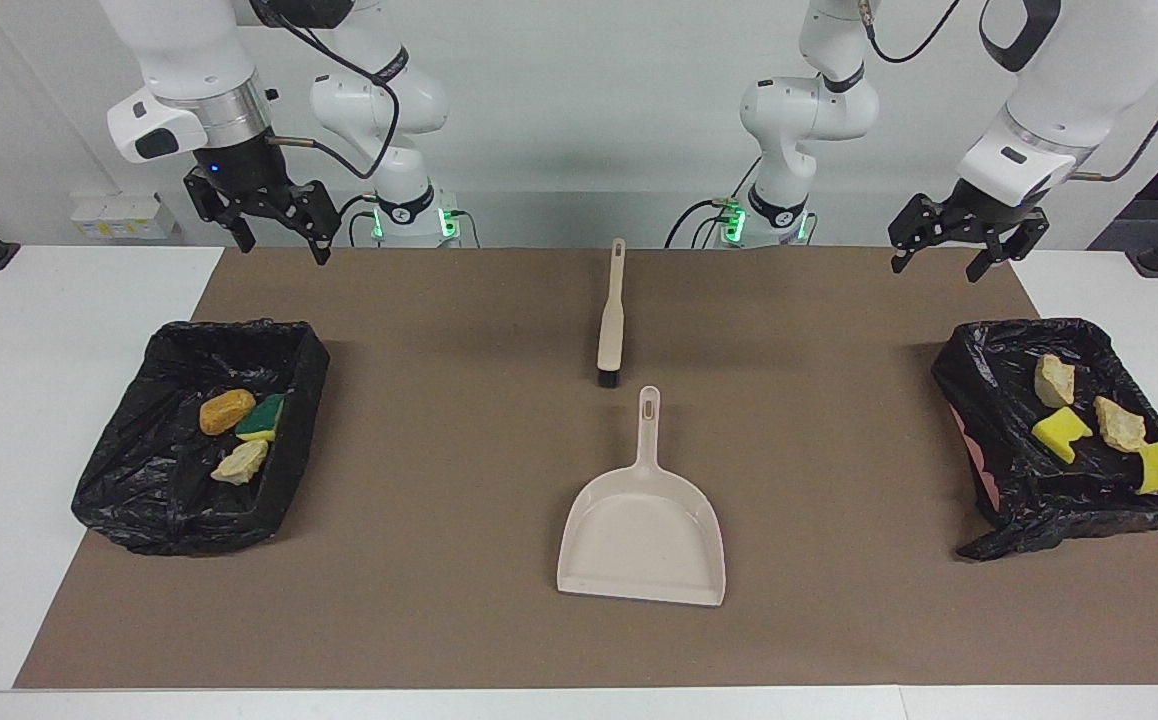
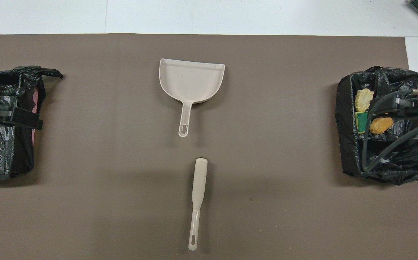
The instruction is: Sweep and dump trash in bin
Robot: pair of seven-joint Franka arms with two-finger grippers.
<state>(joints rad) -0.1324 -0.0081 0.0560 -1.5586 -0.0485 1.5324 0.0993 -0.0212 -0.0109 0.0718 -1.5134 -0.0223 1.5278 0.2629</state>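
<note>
Hovering with both jaws apart, my left gripper [image 1: 957, 245] and right gripper [image 1: 274, 222] find the trash [image 1: 1059, 432] below light, graspable by its sides.

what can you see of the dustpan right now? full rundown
The dustpan is pale beige, plastic by its look: a shallow flat-bottomed scoop with raised side and back walls, and a slim handle ending in a slotted hang hole. It lies flat and empty on the brown mat at mid-table, handle pointing toward the robots, open lip away from them. The brush lies nearer the robots, roughly in line with it, with a gap between them. No gripper touches it.
</note>
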